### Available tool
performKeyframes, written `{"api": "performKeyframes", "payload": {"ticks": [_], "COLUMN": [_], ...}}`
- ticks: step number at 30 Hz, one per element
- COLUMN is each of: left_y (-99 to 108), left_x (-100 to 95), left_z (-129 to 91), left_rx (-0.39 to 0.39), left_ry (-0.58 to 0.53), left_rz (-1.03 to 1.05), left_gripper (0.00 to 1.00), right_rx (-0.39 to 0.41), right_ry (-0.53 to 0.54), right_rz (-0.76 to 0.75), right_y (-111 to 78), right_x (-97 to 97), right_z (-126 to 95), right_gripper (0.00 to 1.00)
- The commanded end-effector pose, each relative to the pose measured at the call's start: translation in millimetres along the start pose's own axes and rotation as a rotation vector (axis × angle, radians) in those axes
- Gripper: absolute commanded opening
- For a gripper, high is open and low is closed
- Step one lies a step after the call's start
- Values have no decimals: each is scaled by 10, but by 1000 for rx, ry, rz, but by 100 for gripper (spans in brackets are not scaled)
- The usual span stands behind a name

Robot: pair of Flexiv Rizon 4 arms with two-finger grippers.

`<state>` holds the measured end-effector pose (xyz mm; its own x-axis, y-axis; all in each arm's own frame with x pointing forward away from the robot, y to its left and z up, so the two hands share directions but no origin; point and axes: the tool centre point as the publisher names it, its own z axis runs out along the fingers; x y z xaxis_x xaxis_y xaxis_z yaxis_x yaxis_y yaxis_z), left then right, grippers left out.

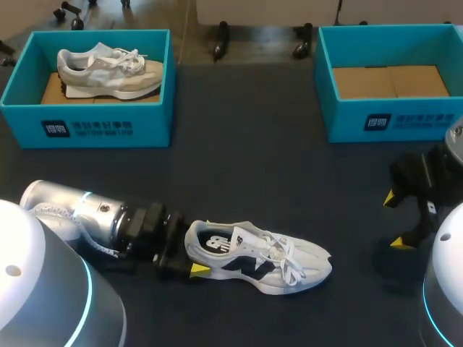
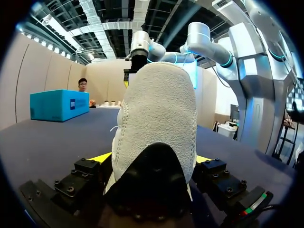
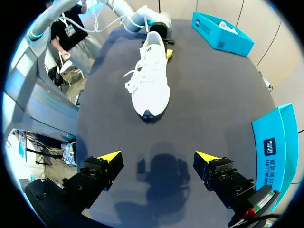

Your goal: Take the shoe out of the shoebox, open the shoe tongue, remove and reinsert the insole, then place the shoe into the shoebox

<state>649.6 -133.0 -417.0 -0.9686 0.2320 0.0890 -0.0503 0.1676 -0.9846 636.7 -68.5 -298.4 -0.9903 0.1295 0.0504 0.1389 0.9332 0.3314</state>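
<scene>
A white shoe (image 1: 260, 262) with black side markings lies on the dark table, toe pointing right. My left gripper (image 1: 194, 250) is at its heel, fingers open. In the left wrist view the grey heel (image 2: 156, 118) fills the gap between the yellow fingertips (image 2: 101, 157) of my left gripper (image 2: 152, 157); I see no squeeze on it. My right gripper (image 1: 395, 220) hangs open and empty at the right, well away from the shoe. In its own view the right gripper (image 3: 158, 156) is above bare table, with the shoe's toe (image 3: 149, 102) ahead.
A blue shoebox (image 1: 108, 126) at the back left holds a beige shoe (image 1: 108, 71). A second blue shoebox (image 1: 391, 119) at the back right shows only its cardboard floor. Dark table lies between the boxes and the white shoe.
</scene>
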Motion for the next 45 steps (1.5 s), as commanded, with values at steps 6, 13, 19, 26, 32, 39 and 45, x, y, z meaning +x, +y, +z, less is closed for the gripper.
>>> {"api": "performKeyframes", "payload": {"ticks": [6, 13, 19, 26, 32, 39, 45], "left_y": [38, 51, 46, 47, 20, -27, -28], "left_x": [-8, -23, -16, 4, 36, 56, 63], "left_z": [103, 112, 125, 86, 66, 82, 111], "left_rx": [0, 7, 15, 36, 48, 40, 36], "left_ry": [0, -19, -19, -52, -96, -171, -209], "left_rz": [0, -5, -4, -9, -27, -41, -28], "left_gripper": [100, 100, 0, 0, 0, 0, 0], "right_rx": [2, 2, 2, 2, 2, 2, 2], "right_ry": [-1, -1, -1, -1, -1, -1, -1], "right_rz": [0, 0, 0, 0, 0, 0, 0], "right_y": [2, 2, 2, 2, 2, 2, 2], "right_x": [6, 6, 6, 6, 6, 6, 6], "right_z": [9, 9, 9, 9, 9, 9, 9], "right_gripper": [100, 100, 100, 100, 100, 100, 100]}}
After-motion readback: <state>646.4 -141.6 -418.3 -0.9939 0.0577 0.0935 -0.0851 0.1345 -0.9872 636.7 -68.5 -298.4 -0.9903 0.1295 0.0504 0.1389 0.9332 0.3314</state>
